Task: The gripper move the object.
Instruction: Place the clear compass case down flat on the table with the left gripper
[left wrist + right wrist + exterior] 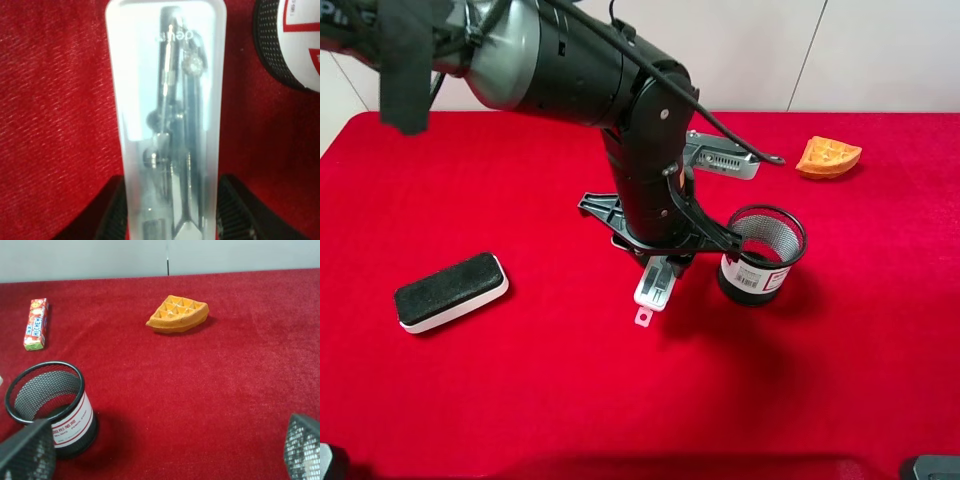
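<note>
1. reaching over the middle of the red tabletop [520, 400], the left pincer [665, 258] hangs low over the object [655, 285], a slim, translucent white case with a small tab at its near end.
2. in the left wrist view its black fingers [112, 212] stand against both long sides of the object, drawn narrow and clamped on it; a metal drawing compass [172, 125] shows through the case.
3. the object is held a little above the tabletop, just beside a black mesh cup [765, 250] with a white label.
4. the right pincer [165, 450] is spread wide and holds nothing.
5. an orange waffle piece [828, 157] lies toward the far right, a black-topped white eraser [451, 291] lies well apart on the left, and a candy stick [36, 324] lies beyond the cup.
</note>
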Robot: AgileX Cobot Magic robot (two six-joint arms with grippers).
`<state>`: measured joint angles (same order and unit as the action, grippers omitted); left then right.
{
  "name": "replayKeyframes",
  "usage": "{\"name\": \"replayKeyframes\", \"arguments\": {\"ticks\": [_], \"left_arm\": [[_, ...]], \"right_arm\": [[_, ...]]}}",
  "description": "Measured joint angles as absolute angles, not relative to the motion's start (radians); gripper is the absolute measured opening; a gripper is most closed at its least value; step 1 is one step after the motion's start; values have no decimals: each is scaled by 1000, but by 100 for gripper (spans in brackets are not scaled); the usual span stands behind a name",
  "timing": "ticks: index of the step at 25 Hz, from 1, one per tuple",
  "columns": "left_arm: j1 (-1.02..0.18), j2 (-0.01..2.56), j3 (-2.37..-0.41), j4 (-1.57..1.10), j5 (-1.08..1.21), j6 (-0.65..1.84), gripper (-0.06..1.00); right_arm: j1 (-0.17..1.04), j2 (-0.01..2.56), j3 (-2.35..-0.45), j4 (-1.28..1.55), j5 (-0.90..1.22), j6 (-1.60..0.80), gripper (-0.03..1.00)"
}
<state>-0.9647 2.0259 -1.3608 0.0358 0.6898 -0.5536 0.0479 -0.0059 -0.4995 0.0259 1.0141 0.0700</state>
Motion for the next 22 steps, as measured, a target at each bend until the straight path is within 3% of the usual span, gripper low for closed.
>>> {"name": "replayKeyframes", "arguments": {"ticks": [22], "left_arm": [[-965, 2040, -1322, 47, 546, -560, 40]], "right_arm": [[48, -6, -500, 26, 1014, 70, 69]]}}
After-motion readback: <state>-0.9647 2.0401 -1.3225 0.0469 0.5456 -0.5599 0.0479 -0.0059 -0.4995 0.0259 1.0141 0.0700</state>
